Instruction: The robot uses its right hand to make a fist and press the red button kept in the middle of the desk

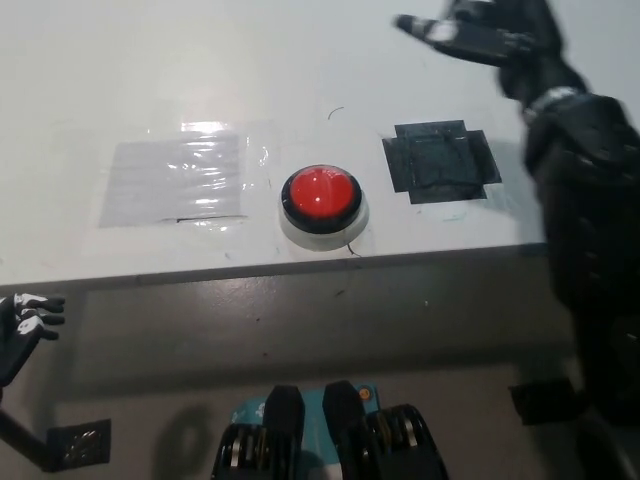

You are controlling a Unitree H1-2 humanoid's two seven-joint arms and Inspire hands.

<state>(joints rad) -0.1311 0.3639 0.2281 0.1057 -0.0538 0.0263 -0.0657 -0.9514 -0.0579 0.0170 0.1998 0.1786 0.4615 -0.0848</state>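
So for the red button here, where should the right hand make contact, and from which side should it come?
Probably the domed red cap of the red button, pressed straight down from above: it sits flat on the desk inside a black ring, so there is nothing to grip from the side. The right hand is beyond and to the right with fingers mostly closed, not yet a fist. The left hand rests below the desk edge.

Glossy red button (321,194), smooth matt desk (300,60)

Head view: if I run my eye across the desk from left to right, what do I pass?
Left hand low by the desk's edge → clear taped patch → red button → black tape square → right hand, fingers mostly closed, farther back above the desk.
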